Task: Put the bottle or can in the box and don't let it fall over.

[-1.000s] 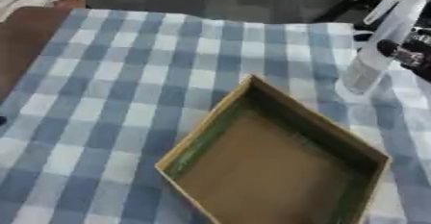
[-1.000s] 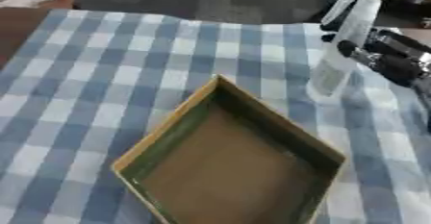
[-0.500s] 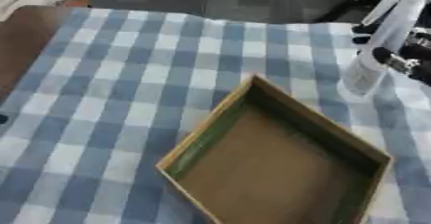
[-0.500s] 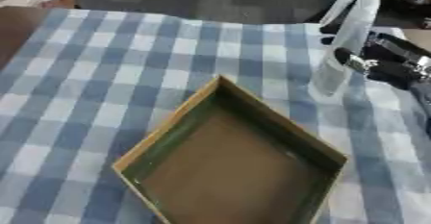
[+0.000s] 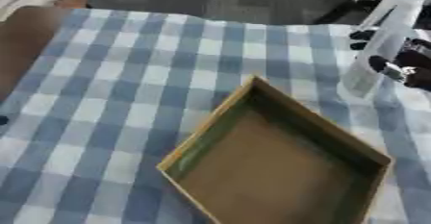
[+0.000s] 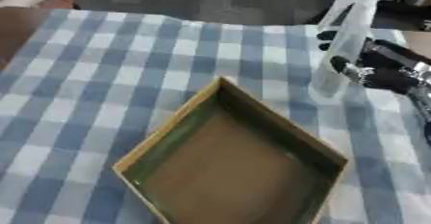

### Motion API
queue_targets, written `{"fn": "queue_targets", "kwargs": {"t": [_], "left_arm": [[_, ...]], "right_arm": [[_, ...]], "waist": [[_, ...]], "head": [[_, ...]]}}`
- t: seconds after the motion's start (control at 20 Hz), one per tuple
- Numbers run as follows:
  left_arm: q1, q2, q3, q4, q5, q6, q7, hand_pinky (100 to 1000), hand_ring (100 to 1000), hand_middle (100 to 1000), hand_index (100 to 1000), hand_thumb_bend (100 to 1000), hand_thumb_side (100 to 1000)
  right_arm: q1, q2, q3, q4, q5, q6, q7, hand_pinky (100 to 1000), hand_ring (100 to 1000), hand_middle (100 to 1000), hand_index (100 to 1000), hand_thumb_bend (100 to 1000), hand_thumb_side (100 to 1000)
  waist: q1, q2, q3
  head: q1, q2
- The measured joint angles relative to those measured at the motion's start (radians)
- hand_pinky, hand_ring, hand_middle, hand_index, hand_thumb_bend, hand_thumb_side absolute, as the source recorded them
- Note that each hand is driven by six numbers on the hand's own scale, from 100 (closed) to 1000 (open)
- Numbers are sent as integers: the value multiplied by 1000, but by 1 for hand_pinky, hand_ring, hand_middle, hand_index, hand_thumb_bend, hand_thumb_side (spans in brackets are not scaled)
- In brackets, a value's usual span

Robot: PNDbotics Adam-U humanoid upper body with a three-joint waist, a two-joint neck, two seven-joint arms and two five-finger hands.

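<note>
Right eye view: right hand is open around the upright clear bottle beside the box.

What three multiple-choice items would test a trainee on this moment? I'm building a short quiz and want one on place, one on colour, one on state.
1. Where is the clear bottle?
A. Inside the box
B. On the cloth beyond the box's far right side
C. At the table's left edge

2. What colours is the tablecloth?
A. Blue and white check
B. Plain red
C. Green stripes

3. What does the box hold?
A. A can
B. The bottle
C. Nothing

Answers:
1 B, the bottle stands outside the box, at the right, with the right robot hand open around it.
2 A, blue and white squares cover the table.
3 C, its brown floor shows bare.
</note>
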State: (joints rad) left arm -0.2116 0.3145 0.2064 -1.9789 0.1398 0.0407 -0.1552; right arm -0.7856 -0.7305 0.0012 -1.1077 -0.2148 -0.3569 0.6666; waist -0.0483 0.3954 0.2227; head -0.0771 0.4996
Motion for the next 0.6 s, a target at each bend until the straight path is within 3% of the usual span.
{"fn": "queue_targets", "kwargs": {"t": [0.2, 0.4, 0.6], "left_arm": [[0, 0, 0, 0, 0, 0, 0, 1000, 644, 854, 940, 100, 726], [-1, -5, 0, 0, 0, 1, -1, 1000, 644, 854, 940, 100, 725], [-1, -7, 0, 0, 0, 1, -1, 1000, 644, 854, 940, 100, 725]], "right_arm": [[3, 5, 0, 0, 9, -4, 6, 937, 1000, 1000, 943, 100, 460], [3, 5, 0, 1, 9, -3, 1, 937, 1000, 1000, 923, 100, 346], [3, 5, 0, 1, 9, 7, -8, 935, 1000, 1000, 902, 100, 341]], "waist": [[0, 0, 0], [0, 0, 2], [0, 0, 5]], "head": [[1, 0], [1, 0], [1, -1]]}}
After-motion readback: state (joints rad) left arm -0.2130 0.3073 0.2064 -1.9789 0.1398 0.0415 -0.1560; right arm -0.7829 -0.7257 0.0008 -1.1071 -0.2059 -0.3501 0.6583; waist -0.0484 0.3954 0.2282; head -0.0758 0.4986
